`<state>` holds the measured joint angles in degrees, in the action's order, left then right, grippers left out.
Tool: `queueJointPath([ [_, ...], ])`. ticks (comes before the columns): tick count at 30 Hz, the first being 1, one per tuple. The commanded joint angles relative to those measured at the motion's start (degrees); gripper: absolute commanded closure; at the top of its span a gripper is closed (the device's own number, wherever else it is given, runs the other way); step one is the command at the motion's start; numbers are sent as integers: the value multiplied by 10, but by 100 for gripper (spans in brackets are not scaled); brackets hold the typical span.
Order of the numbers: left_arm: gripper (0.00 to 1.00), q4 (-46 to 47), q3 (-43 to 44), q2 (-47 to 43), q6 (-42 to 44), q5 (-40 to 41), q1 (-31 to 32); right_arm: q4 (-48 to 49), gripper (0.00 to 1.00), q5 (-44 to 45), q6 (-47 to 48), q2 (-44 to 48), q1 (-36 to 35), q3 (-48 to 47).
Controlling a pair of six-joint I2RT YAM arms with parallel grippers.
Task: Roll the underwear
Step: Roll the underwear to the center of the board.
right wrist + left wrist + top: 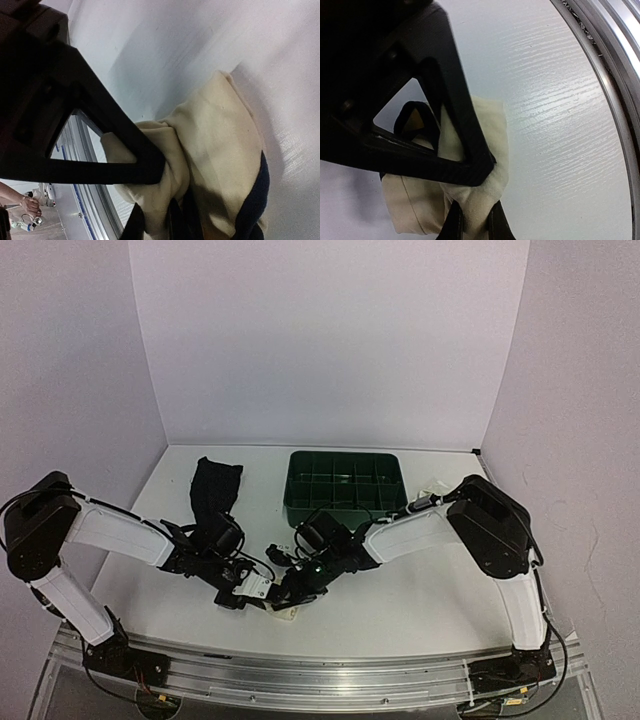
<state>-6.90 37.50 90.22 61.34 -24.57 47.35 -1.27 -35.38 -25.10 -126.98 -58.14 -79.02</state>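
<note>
The cream underwear (287,612) with black trim lies bunched near the table's front edge, between the two grippers. In the left wrist view my left gripper (472,222) is shut on a fold of the cream cloth (492,125). My right gripper (154,225) is shut on the opposite side of the same garment (220,140), whose black trim (252,200) shows at the lower right. From above, the left gripper (252,592) and right gripper (298,585) almost meet over the cloth. The black underwear (214,495) lies stretched out at the back left, partly under the left arm.
A green divided tray (345,502) stands at the back centre, just beyond the right arm. A small white cloth (432,486) peeks out behind the right arm's elbow. The metal rail (320,665) runs along the table's front edge, close to the cream garment.
</note>
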Motion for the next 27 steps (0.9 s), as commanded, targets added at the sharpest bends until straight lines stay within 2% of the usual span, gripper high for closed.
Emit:
queueJointPath([
  [1, 100, -14, 31, 10, -42, 26, -1, -75, 80, 80, 7, 4, -8, 25],
  [3, 100, -26, 34, 13, -54, 23, -2, -72, 63, 126, 27, 40, -8, 41],
  [6, 100, -50, 38, 15, -71, -14, -9, -43, 51, 203, 61, 109, -8, 79],
  [7, 100, -59, 43, 18, -75, -27, -12, -9, 49, 230, 74, 133, -8, 104],
  [9, 100, -86, 55, 30, -84, -57, -16, 62, 29, 265, 99, 186, -10, 153],
  [11, 100, -103, 68, 47, -91, -68, -22, 126, 23, 300, 153, 227, -21, 201],
  [13, 100, -119, 83, 68, -94, -80, -31, 171, 22, 330, 239, 250, -48, 234],
  [15, 100, -142, 101, 89, -97, -96, -44, 220, 22, 351, 365, 256, -81, 264],
  [17, 100, -167, 119, 109, -100, -113, -56, 240, 22, 372, 439, 242, -102, 272],
  [22, 100, -210, 152, 151, -103, -128, -64, 240, 23, 448, 547, 178, -122, 229],
  [27, 100, -212, 156, 164, -104, -125, -66, 240, 25, 484, 600, 126, -122, 188],
])
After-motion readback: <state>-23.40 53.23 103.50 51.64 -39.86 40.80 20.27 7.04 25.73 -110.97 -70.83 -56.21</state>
